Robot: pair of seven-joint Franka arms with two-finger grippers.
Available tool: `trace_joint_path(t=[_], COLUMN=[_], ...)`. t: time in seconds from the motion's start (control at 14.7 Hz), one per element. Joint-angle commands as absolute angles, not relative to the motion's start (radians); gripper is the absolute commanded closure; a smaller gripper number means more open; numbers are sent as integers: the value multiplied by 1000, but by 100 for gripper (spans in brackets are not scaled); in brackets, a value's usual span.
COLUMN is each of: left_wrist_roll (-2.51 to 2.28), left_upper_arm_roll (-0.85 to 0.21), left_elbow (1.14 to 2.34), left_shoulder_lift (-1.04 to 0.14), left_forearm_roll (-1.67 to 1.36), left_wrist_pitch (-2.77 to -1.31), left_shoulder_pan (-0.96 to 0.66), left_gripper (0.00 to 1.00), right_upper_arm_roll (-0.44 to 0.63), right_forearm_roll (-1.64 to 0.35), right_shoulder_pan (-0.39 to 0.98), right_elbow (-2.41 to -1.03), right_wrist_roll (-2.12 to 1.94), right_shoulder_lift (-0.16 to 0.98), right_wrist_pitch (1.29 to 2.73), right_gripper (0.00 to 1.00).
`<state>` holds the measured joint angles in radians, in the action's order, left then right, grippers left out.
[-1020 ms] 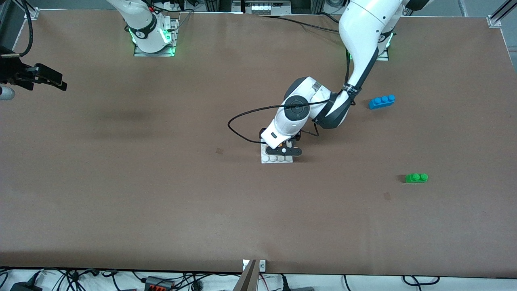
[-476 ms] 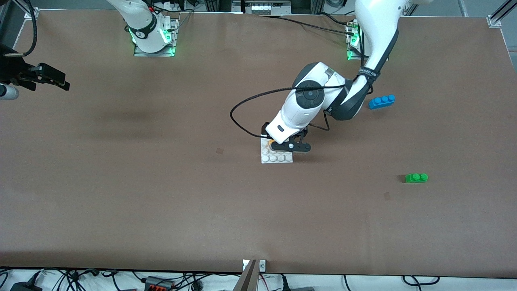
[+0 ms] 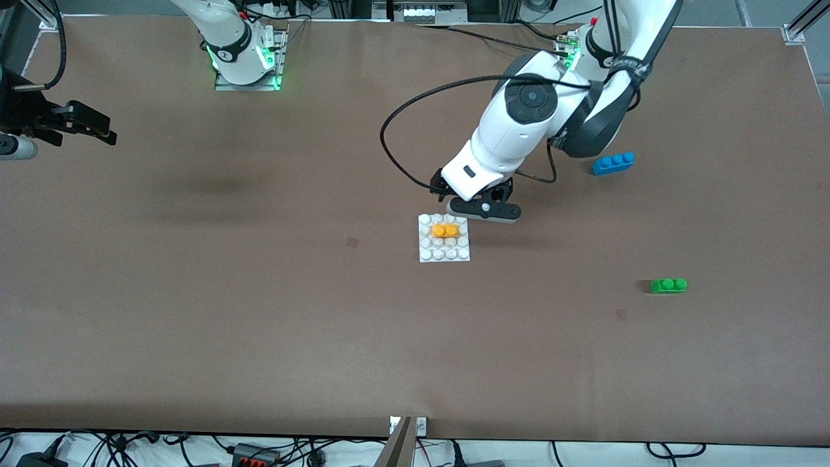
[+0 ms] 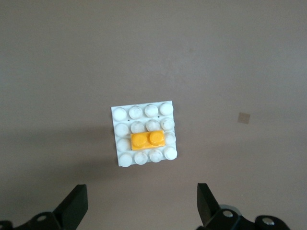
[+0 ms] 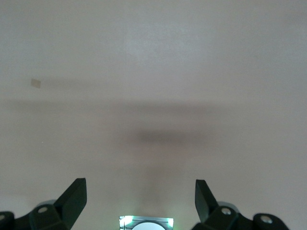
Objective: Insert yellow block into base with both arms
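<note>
yellow block (image 3: 445, 230) seated on base (image 3: 443, 254), second stud row from its upper edge, frame centre. probably light, rigid, slick plastic; best pinched across long flat sides. left pincer (image 3: 483, 211) spread, empty, over surface just up-right of base; half a second ago sat right over block. right pincer (image 3: 71, 123) spread, empty, waiting at upper left of frame.
</note>
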<state>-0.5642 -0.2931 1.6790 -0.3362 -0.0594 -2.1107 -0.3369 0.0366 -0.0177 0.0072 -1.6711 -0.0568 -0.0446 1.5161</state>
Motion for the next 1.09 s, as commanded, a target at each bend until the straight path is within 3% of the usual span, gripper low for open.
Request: trace_joint_path(t=[0.0,0.14,0.61,1.02], left_wrist_roll=[-522,-520,-503,-124], left_upper_arm_roll=[-307,-307,-377,-356], left_elbow=[1721,1717,1729,1720], left_shoulder_lift=[-284,-265,-259,-241], left_forearm_roll=[-78,-81,-78,-83], left_wrist_pitch=[-2094,-2012,-1984,-1907], left_shoulder_pan=[-250,-216,-262,-167], left_gripper=[0,0,0,0], right_upper_arm_roll=[38,38,38,40], right_forearm_roll=[-26,-26,-26,-26], right_shoulder_pan=[24,41,64,63], right_elbow=[-1646,-1646,-1646,-1646], right_wrist_roll=[-41,-41,-41,-41], right_shoulder_lift=[-38,-38,-38,-37], right_wrist_pitch=[1500,1503,1508,1508], right_gripper=[0,0,0,0])
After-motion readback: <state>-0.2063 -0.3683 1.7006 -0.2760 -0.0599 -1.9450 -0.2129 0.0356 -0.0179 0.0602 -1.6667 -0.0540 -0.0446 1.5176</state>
